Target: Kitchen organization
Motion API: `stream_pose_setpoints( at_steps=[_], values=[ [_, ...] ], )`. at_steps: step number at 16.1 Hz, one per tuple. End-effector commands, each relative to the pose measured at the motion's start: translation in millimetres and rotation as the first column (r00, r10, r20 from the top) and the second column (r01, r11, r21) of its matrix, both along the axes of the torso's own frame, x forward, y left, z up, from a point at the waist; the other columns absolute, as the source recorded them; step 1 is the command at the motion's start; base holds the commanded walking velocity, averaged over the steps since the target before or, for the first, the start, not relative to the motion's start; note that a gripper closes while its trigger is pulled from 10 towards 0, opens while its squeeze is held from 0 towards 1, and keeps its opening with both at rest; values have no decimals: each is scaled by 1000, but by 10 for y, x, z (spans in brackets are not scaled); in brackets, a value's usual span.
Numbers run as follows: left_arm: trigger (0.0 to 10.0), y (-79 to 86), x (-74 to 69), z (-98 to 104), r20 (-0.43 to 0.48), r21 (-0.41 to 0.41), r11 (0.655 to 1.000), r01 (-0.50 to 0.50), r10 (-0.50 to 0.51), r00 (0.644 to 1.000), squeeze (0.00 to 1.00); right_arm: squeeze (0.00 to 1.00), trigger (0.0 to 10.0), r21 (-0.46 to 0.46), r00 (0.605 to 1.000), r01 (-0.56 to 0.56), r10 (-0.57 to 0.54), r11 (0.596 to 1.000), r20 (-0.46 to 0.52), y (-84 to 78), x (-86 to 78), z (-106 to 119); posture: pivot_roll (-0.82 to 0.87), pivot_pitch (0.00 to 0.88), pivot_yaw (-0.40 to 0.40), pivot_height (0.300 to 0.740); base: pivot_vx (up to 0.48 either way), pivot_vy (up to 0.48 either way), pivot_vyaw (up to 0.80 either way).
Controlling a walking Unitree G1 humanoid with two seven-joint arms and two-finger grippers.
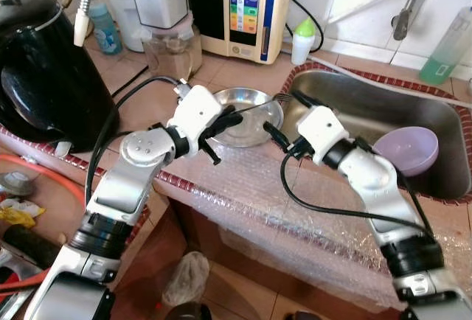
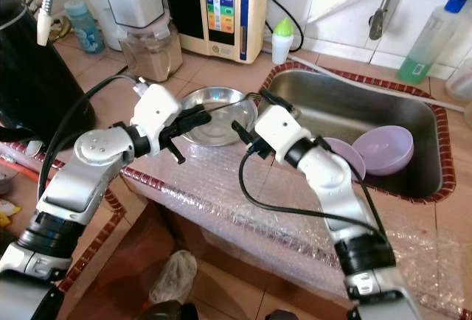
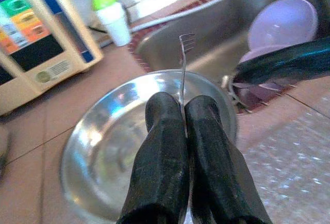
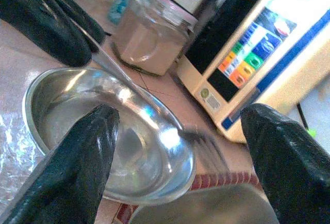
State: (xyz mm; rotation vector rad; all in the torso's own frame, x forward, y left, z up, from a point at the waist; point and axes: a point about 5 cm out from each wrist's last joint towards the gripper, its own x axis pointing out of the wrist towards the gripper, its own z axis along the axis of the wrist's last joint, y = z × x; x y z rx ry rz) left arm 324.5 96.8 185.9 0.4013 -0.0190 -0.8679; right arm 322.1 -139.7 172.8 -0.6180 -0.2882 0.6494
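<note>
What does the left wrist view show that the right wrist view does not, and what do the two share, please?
The left wrist view shows the purple bowls in the sink and the left pincer shut on the fork. The right wrist view shows the glass jar and the open right pincer. Both show the steel bowl, the fork and the white appliance.

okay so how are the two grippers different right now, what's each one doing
The left gripper has its jaws shut on the handle of a fork; the right gripper has its jaws spread wide and holds nothing. The left gripper reaches over the steel bowl; the right gripper sits beside the bowl, by the sink corner. Both have black fingers and point toward the bowl.
</note>
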Motion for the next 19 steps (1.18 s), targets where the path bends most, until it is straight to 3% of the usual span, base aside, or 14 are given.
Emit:
stream_pose_setpoints(
  at_steps=[1,5,6,7,10,19],
  values=[
    [0,-141,-32,70,35,46,995,86,-88,995,0,0,10000,-97,998,-60,62,994,20,49,34,-5,-35,28,67,740,0,0,0],
    [0,-301,-93,129,45,55,985,165,-168,985,0,0,10000,-245,988,-136,150,960,37,108,54,-106,-30,29,69,740,0,0,0],
    [0,-324,-109,132,47,65,981,182,-185,982,0,0,6314,-282,986,-149,164,948,30,120,76,-142,-27,30,69,740,0,0,0],
    [0,-333,-118,135,48,67,980,187,-191,980,0,0,0,-311,985,-156,171,937,19,126,95,-170,-24,30,68,740,0,0,0],
    [0,-322,-135,124,44,81,978,192,-196,980,0,0,0,-359,994,-79,98,930,37,46,214,-190,-17,29,62,740,0,0,0],
    [0,-287,-110,66,47,115,980,164,-170,984,0,0,0,-276,994,84,-61,957,93,-143,366,-82,-26,22,61,740,0,0,0]
  ],
)
